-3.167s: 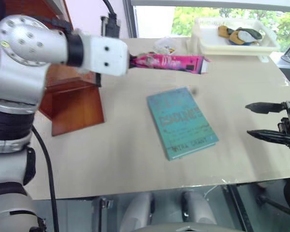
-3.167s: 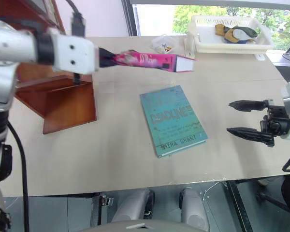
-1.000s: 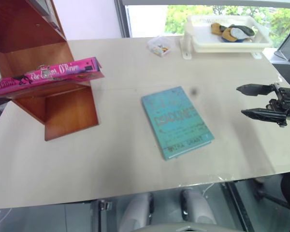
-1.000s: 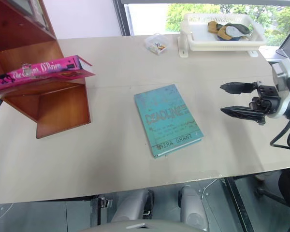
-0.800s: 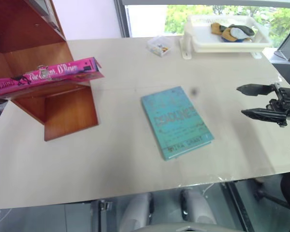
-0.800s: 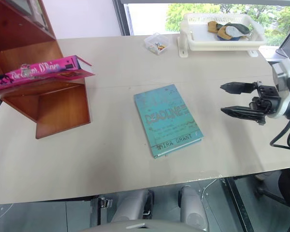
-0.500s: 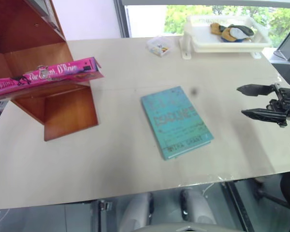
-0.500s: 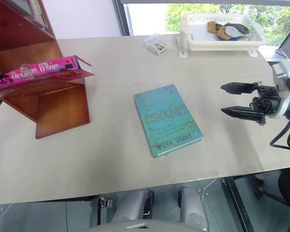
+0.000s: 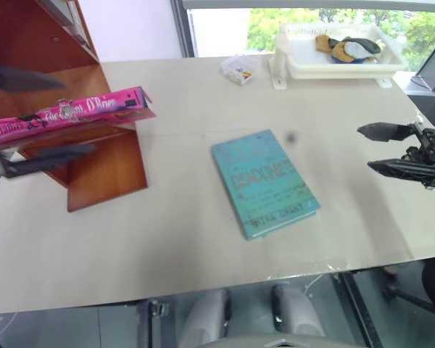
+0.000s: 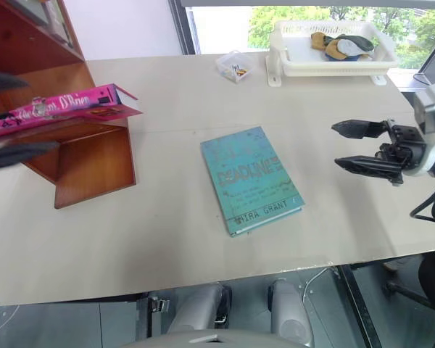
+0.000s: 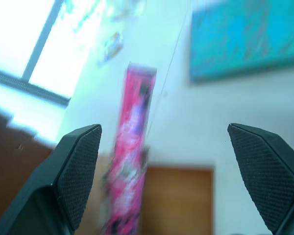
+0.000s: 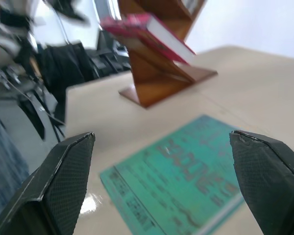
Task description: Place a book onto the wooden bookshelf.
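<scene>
The pink book (image 9: 119, 103) lies flat on the low shelf of the wooden bookshelf (image 9: 107, 172) at the table's left, its end jutting past the shelf's edge. My left gripper (image 9: 76, 114) hovers open and blurred beside the shelf. One finger (image 9: 29, 78) shows above the book and the other below it, and neither touches it. The left wrist view shows the book (image 11: 134, 147) some way off between the spread fingers. My right gripper (image 10: 336, 145) stands open over the table's right side, holding nothing.
A teal-green book (image 9: 264, 181) lies flat mid-table and also appears in the right wrist view (image 12: 181, 186). A white basket (image 9: 299, 67) with small items and a small clear container (image 9: 239, 69) sit at the far edge. The table's front edge is close to me.
My left gripper has swung into view from the left, toward the shelf and the pink book. The book, the teal book and my right gripper have stayed put.
</scene>
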Robot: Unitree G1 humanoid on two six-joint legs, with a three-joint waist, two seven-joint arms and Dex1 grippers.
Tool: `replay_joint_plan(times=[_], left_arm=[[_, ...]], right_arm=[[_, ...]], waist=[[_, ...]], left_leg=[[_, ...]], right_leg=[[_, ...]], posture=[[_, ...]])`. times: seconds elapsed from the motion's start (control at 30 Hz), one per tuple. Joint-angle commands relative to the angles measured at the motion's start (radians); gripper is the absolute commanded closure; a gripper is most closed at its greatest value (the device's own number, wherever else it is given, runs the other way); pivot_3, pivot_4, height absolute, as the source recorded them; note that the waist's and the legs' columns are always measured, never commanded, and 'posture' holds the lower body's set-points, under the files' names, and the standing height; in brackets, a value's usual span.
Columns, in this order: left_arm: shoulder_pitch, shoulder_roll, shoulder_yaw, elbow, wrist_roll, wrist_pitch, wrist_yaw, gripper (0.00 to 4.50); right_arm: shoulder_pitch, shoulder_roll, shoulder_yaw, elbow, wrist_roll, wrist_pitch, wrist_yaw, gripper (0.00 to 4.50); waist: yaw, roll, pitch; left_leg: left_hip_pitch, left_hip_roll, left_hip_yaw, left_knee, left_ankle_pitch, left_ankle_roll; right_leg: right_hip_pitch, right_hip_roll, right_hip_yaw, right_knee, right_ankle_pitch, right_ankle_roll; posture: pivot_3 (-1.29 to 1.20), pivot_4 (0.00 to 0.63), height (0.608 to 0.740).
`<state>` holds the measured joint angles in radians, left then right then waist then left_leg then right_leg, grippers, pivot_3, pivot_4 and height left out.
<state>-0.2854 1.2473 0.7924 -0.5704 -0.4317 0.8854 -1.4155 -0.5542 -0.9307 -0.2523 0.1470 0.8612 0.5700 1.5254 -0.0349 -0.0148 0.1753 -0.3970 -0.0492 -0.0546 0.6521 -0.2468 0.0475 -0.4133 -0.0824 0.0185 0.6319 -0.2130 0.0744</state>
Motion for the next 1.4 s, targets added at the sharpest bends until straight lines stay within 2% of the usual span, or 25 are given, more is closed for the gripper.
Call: replay_joint_plan(times=[0.03,0.2,0.3,0.4,0.57,0.73,0.87,1.17,1.4], left_arm=[[0.051,-0.028,0.017,-0.09,-0.07,0.085,0.064,0.07],[0.127,-0.082,-0.006,-0.173,-0.159,0.144,0.136,0.07],[0.229,-0.184,-0.096,-0.269,-0.264,0.182,0.194,0.07],[0.323,-0.281,-0.161,-0.296,-0.29,0.172,0.271,0.07],[0.43,-0.406,-0.266,-0.182,-0.237,0.059,0.365,0.07],[0.382,-0.552,-0.396,-0.023,-0.191,-0.066,0.481,0.07],[0.348,-0.635,-0.512,0.022,-0.179,-0.117,0.531,0.07],[0.24,-0.642,-0.61,0.111,-0.155,-0.158,0.582,0.07],[0.236,-0.635,-0.617,0.17,-0.124,-0.195,0.607,0.07]], right_arm=[[-0.018,-0.013,-0.071,-0.048,0.062,0.04,0.007,0.0],[-0.001,-0.025,-0.084,-0.053,0.056,0.048,0.009,0.0],[0.013,-0.037,-0.09,-0.049,0.05,0.05,0.011,0.0],[0.043,-0.047,-0.099,-0.05,0.043,0.046,0.011,0.0],[0.095,-0.061,-0.125,-0.05,0.034,0.041,0.008,0.0],[0.192,-0.076,-0.112,-0.039,-0.062,-0.039,0.009,0.0],[0.284,-0.057,-0.123,-0.027,-0.153,-0.122,-0.048,0.0],[0.575,-0.049,-0.175,-0.058,-0.357,-0.291,-0.204,0.0],[0.687,-0.027,-0.272,-0.004,-0.448,-0.392,-0.362,0.0]], waist=[[0.0,-0.001,0.0],[0.006,-0.001,0.0],[0.008,0.003,-0.002],[0.018,0.002,-0.002],[0.03,0.006,-0.004],[0.047,0.006,-0.006],[0.05,0.005,-0.007],[0.05,0.006,-0.009],[0.046,0.006,-0.01]], left_leg=[[0.0,0.0,0.0,0.0,0.0,0.0],[0.0,0.0,0.0,0.0,0.0,0.0],[0.0,-0.001,0.0,0.0,0.0,0.0],[0.0,-0.001,0.001,-0.001,0.0,0.0],[0.0,0.0,0.0,-0.001,0.0,0.0],[0.0,0.0,0.0,0.001,0.0,0.0],[-0.001,-0.001,0.001,0.002,0.0,0.0],[0.0,-0.001,0.0,0.001,0.0,0.0],[0.001,-0.001,0.004,0.001,0.0,0.0]], right_leg=[[0.0,0.0,0.0,0.0,0.0,0.0],[0.0,-0.001,0.0,-0.001,0.001,-0.001],[0.0,-0.004,0.0,-0.002,0.001,-0.001],[0.0,-0.006,0.001,-0.003,0.001,-0.002],[0.001,-0.006,0.0,-0.004,0.002,-0.004],[0.002,-0.005,0.0,-0.006,0.003,-0.006],[0.002,-0.005,0.001,-0.005,0.004,-0.005],[0.002,-0.003,0.0,-0.005,0.004,-0.005],[0.002,0.0,0.004,-0.005,0.004,-0.004]], posture=[[0.0,0.15,0.74],[0.0,0.15,0.74],[0.0,0.15,0.74],[0.0,0.15,0.74],[0.0,0.15,0.74],[0.0,0.15,0.74],[0.0,0.15,0.74],[0.0,0.15,0.74],[0.0,0.15,0.74]])
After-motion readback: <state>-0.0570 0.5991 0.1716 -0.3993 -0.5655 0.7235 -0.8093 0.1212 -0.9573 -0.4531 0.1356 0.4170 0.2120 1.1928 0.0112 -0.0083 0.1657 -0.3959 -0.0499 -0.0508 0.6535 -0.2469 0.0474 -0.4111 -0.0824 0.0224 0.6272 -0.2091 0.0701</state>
